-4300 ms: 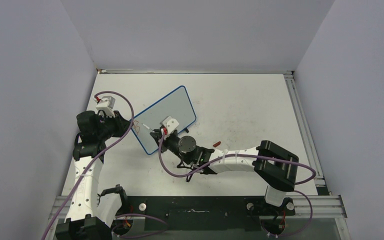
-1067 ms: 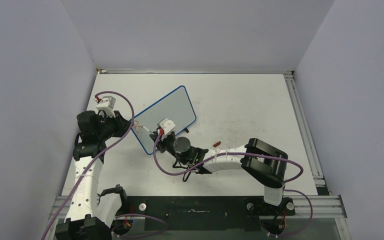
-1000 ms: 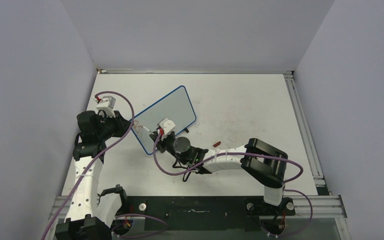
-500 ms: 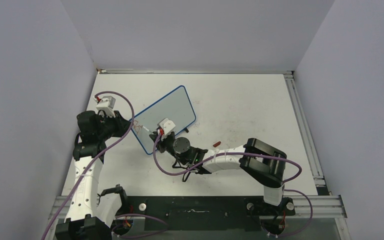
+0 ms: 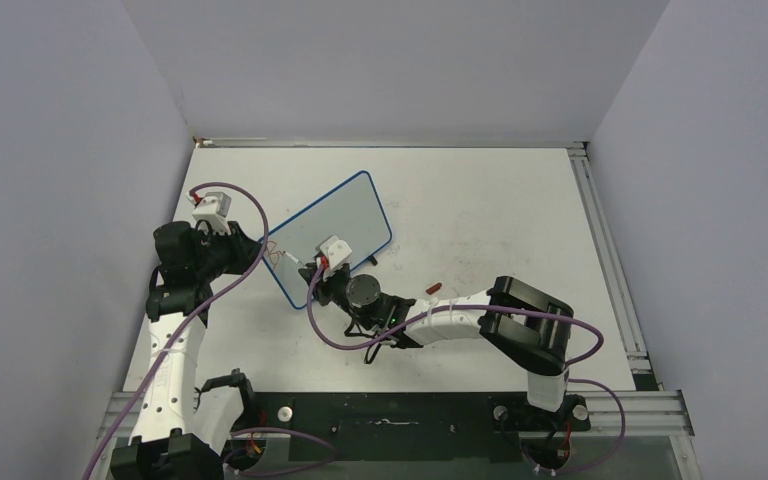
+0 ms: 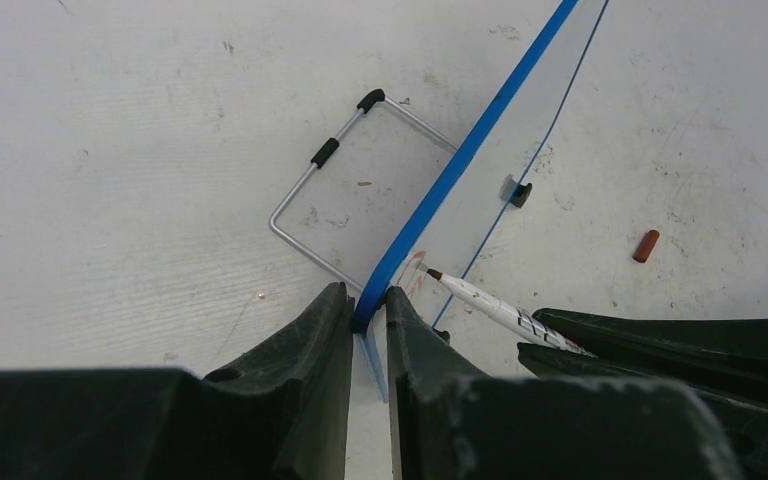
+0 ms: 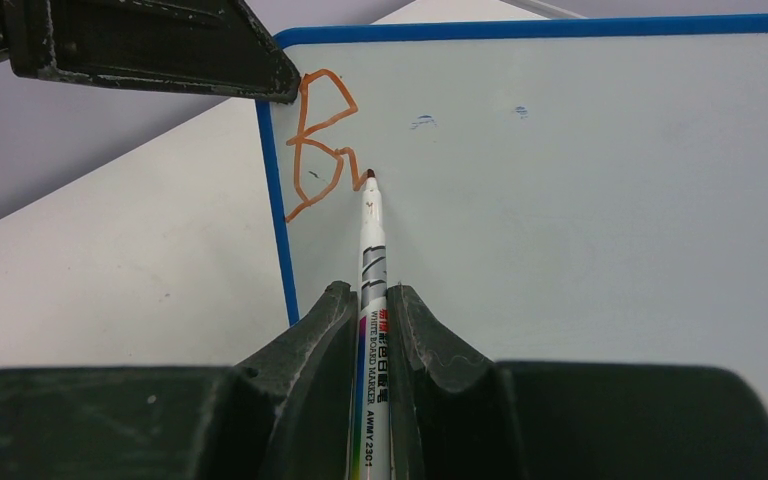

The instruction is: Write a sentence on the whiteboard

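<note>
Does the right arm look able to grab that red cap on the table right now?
Probably not yet. The right gripper is shut on the marker, whose tip is at the whiteboard. The cap lies uncovered beside that arm, so only the full grip stands in the way.

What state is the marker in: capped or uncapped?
Uncapped: the marker's bare tip is at the whiteboard; a red cap lies on the table.

White tabletop (image 5: 490,195): scuffed, grey specks and faint reddish smears. Small red-brown marker cap (image 6: 646,245) lies on its side on it, alone. Bent wire frame (image 6: 296,243), two black sleeves at one end, lies flat on the tabletop. Aluminium rail (image 5: 608,262) runs along the right edge. Plain grey walls (image 5: 390,70) close three sides.
</note>
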You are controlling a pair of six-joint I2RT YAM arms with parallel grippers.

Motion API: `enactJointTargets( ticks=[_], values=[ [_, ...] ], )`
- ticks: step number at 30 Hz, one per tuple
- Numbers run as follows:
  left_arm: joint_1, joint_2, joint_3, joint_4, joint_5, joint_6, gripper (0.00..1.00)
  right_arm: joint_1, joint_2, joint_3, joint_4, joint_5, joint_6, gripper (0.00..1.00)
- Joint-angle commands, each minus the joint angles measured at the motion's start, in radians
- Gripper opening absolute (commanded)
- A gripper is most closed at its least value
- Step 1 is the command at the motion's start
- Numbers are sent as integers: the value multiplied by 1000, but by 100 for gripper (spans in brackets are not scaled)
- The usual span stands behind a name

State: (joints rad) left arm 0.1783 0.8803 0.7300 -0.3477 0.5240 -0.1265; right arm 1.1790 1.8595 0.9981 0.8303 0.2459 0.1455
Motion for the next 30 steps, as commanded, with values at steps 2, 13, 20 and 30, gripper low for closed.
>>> enactJointTargets(
  ticks=[2, 13, 20, 30],
  values=[
    [-1, -4, 9, -19, -6, 5, 0, -12, 9, -10, 32, 44, 9, 5],
    [-2, -6, 8, -19, -7, 5, 0, -12, 0, -23, 37, 52, 11, 5],
    [-1, -6, 8, -20, -8, 5, 0, -6, -36, -36, 64, 22, -11, 5],
    [-1, -6, 6, -20, -8, 5, 0, 5, -107, -50, 93, 22, -46, 5]
  ],
)
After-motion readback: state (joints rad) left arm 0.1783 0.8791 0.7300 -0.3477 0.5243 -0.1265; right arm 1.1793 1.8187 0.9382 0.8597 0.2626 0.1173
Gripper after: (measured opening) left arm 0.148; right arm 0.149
